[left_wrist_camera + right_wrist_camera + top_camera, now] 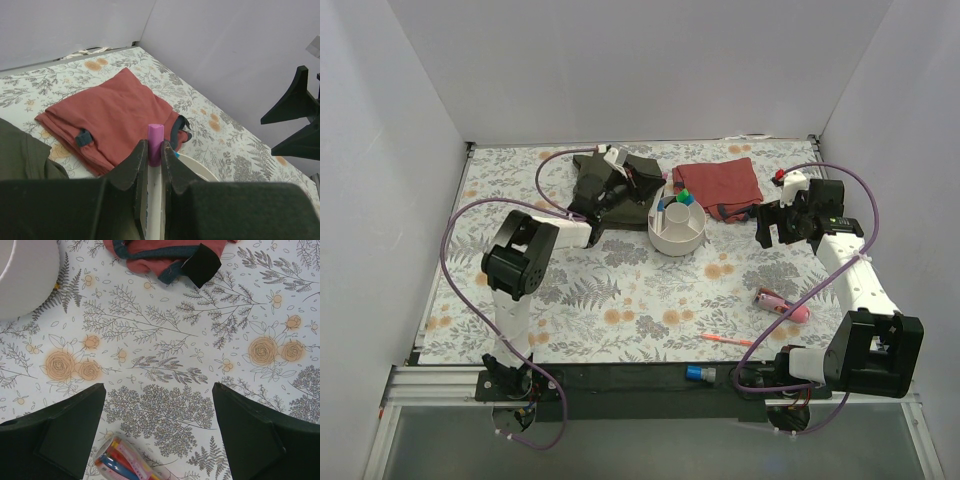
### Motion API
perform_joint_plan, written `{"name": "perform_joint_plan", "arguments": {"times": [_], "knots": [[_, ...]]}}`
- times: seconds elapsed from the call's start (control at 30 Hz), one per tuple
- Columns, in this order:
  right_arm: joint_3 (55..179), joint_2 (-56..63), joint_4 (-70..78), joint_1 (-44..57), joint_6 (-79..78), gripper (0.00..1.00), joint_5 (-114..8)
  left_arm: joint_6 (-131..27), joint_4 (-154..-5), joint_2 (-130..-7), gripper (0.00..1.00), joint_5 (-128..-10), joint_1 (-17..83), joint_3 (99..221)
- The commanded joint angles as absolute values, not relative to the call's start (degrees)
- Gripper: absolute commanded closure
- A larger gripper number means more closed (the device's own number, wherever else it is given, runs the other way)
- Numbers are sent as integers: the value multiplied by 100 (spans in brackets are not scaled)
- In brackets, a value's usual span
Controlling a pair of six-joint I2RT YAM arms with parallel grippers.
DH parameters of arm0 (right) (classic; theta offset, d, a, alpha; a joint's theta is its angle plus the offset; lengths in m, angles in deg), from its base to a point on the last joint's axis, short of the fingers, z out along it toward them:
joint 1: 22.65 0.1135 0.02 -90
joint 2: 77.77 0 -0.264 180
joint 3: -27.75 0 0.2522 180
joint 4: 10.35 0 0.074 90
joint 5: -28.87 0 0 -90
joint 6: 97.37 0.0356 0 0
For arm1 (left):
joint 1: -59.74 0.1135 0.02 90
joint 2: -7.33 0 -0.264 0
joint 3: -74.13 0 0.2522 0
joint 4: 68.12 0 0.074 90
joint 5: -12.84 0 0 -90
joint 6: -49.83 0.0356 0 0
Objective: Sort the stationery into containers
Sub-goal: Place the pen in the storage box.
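The round white bowl (677, 232) holds markers with green (687, 197) and blue caps upright in its compartments. My left gripper (661, 180) is over the bowl's left side, shut on a thin white pen with a purple cap (155, 134); the bowl's rim (201, 169) shows just below the left gripper (154, 148). My right gripper (778, 226) is open and empty right of the bowl, above bare table (159, 390). The fat pink tube (782, 303) lies near it, partly in the right wrist view (119, 463). A thin pink-orange pen (725, 340) and a blue-capped marker (700, 373) lie near the front edge.
A folded red cloth (720, 182) lies behind the bowl, also in the left wrist view (102, 120) and right wrist view (155, 255). An olive cloth (605, 195) lies under my left arm. White walls enclose the table on three sides.
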State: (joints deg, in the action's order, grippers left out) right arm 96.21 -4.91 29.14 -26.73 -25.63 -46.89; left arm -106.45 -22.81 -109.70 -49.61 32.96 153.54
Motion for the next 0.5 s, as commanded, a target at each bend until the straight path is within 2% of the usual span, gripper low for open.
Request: {"name": "perform_joint_plan", "arguments": {"times": [0.0, 0.1, 0.17, 0.23, 0.37, 0.47], "knots": [[9785, -491, 2872, -2687, -2635, 3, -4690, -10617, -2167, -11000, 100, -5009, 3311, 15425], [9750, -517, 2872, -2687, -2635, 3, -4681, -10600, -2194, -11044, 100, -5009, 3302, 15469], [9723, -535, 2872, -2687, -2635, 3, -4672, -10582, -2220, -11044, 87, -5000, 3294, 15478], [9714, -535, 2863, -2687, -2644, 3, -4646, -10530, -2264, -10983, 68, -4965, 3294, 15460], [9723, -553, 2837, -2687, -2644, 3, -4593, -10310, -2448, -10562, 52, -4964, 3294, 15294], [9828, -579, 2828, -2687, -2574, 3, -4619, -9933, -2755, -9947, 50, -4921, 3302, 15056]]}}
